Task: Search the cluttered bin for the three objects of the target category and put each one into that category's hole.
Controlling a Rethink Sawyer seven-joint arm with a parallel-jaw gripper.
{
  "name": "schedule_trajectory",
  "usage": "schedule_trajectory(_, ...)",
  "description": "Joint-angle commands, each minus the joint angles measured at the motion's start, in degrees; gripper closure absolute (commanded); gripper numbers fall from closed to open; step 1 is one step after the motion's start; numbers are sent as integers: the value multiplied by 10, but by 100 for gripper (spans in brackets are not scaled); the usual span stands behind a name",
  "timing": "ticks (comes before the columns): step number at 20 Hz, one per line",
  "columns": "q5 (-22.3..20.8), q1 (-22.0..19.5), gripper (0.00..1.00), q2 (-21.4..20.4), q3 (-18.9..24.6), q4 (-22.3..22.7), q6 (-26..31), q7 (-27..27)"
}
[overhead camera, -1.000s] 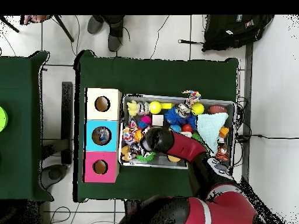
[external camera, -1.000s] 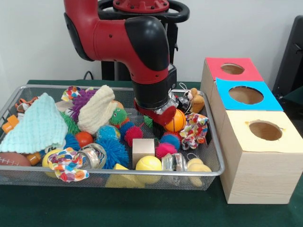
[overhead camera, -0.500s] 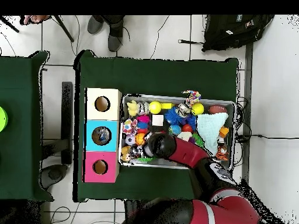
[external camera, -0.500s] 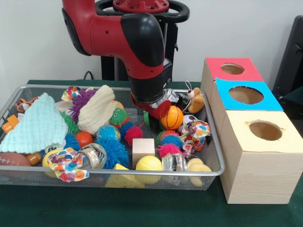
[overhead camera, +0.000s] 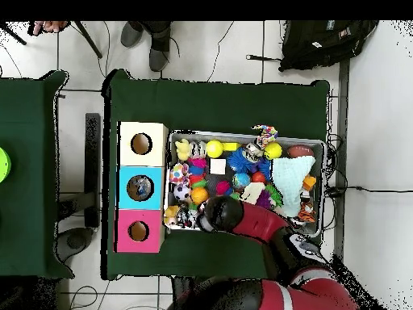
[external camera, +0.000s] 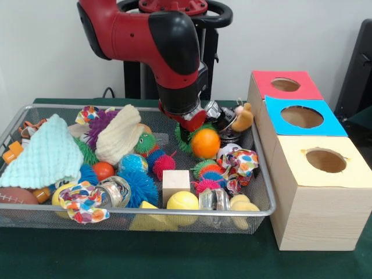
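**Holding a green spiky ball above the bin**

Hanging over the far right part of the wire bin (external camera: 264,174), the red arm (external camera: 145,35) has its gripper (external camera: 195,125) clamped on a green spiky ball. An orange ball rests on the pile in front of it.

Stuff lying in the bin, front view:
- mint knitted cloth (external camera: 43,154) at the left
- cream sock (external camera: 119,136) beside it, next to a purple spiky ball (external camera: 100,127)
- blue spiky ball (external camera: 138,186) near the middle
- wooden cube (external camera: 175,183) right beside that
- yellow ball (external camera: 182,201) against the front wall
- colourful scrunchie (external camera: 239,164) at the right, near the orange ball
- small plush bear (external camera: 243,118) at the far right corner

To the right of the bin sit three wooden boxes in a row, each with a round hole on top: red box (external camera: 299,86) farthest, blue box (external camera: 325,119) in the middle, yellow box (external camera: 354,165) nearest.

From overhead the arm covers the bin's edge nearest the base, and the gripper itself is visible near the corner by the boxes. You can still see the boxes (overhead camera: 142,187) lined up along the bin's left side.
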Motion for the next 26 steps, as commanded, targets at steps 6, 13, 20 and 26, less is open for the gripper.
schedule_trajectory(6, -67, 18, 100, 5, -11, 69, 125, -37)
schedule_trajectory(13, -102, 1, 100, -30, -34, 71, 141, -56)
schedule_trajectory(20, -133, -6, 100, -74, -52, 60, 167, -67)
schedule_trajectory(26, -160, -21, 100, -62, -56, -14, 166, -79)
